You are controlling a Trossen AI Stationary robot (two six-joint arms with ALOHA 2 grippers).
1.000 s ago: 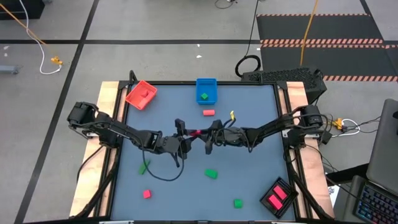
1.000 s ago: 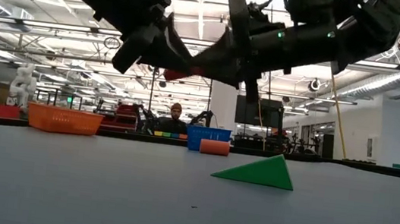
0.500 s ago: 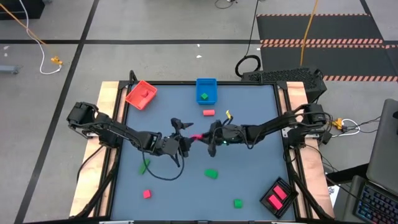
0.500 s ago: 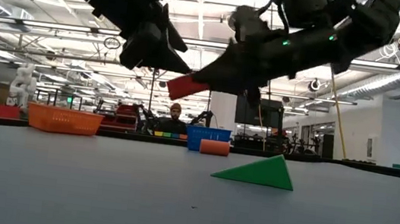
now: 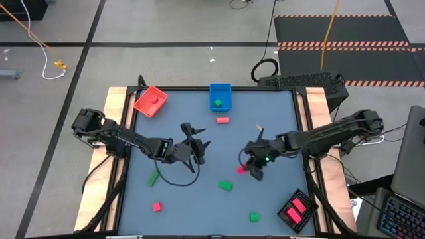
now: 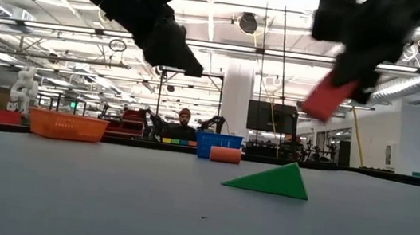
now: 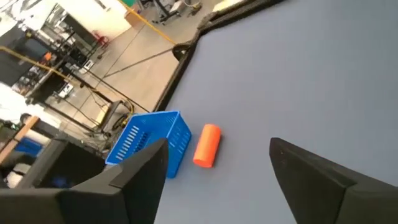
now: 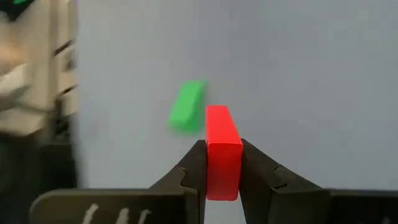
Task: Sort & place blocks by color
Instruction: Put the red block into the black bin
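Three trays sit on our table (image 5: pixel 279 119): a red tray (image 5: pixel 150 101) at the far left corner, a blue tray (image 5: pixel 220 97) at the far edge, and a black tray (image 5: pixel 297 211) at the near right corner. We count one red piece inside the red tray, one green piece inside the blue tray, and two pink pieces in the black one. Loose on the surface lie three green blocks (image 5: pixel 226 186) and two reddish ones: an orange-red cylinder (image 7: pixel 207 145) just beside the blue tray and a pink cube (image 5: pixel 157 207) near the front left. Our right gripper (image 8: pixel 222 167) is clamped on a red block (image 8: pixel 222 151), held in the air right of centre. Our left gripper (image 5: pixel 198 144) hangs above the table's middle, fingers spread and empty.
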